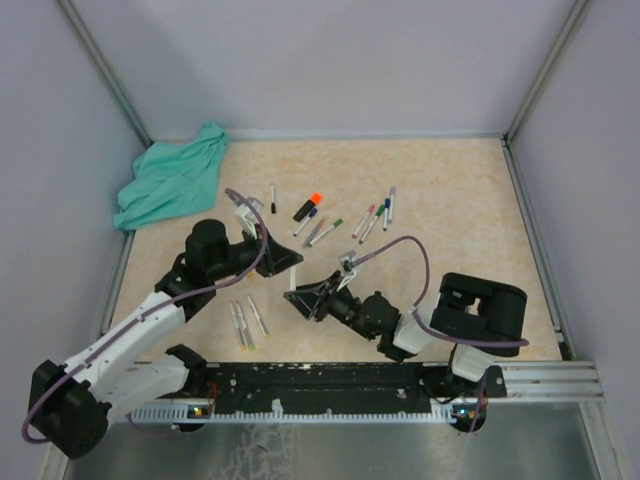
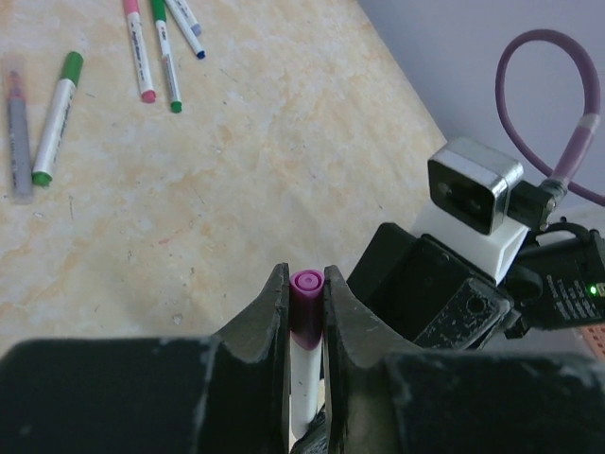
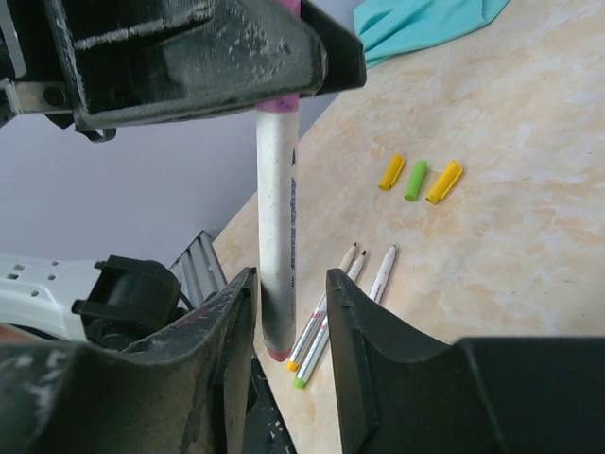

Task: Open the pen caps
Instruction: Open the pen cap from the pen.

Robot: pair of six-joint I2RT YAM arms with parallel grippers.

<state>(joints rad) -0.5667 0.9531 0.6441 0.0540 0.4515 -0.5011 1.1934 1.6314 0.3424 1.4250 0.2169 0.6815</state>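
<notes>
The left jaws pinch tight on the purple cap of one pen, held up above the worktop. The right jaws stand on both sides of the white pen barrel, but there is a gap on one side, so they are open and not squeezing it. To do this step well, I think the right jaws should first close firmly on the barrel. Then they should pull straight along the pen, not sideways, so the cap slips off. Three loose caps lie on the worktop near some bare pens.
</notes>
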